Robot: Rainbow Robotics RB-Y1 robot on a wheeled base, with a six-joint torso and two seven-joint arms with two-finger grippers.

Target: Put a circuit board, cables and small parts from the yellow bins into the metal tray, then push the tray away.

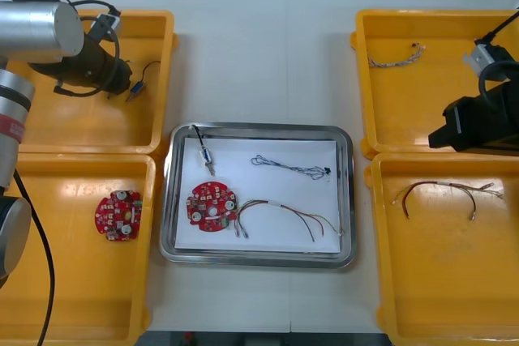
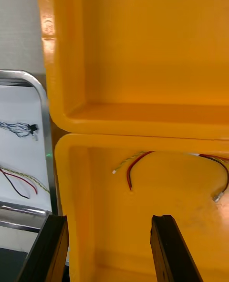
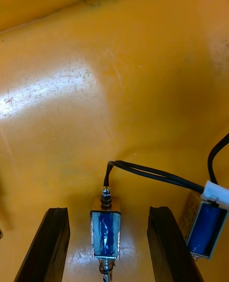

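Gaps flank small metal part (image 3: 105, 228) between spread fingers (image 3: 47, 248) of left gripper (image 3: 108, 211).

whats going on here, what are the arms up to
The left end effector is open, low in the far left yellow bin, with its fingers on either side of a small metal part on a black cable. The metal tray already holds a circuit board and cables. The right end effector hangs open over the right-hand bins, on the move.
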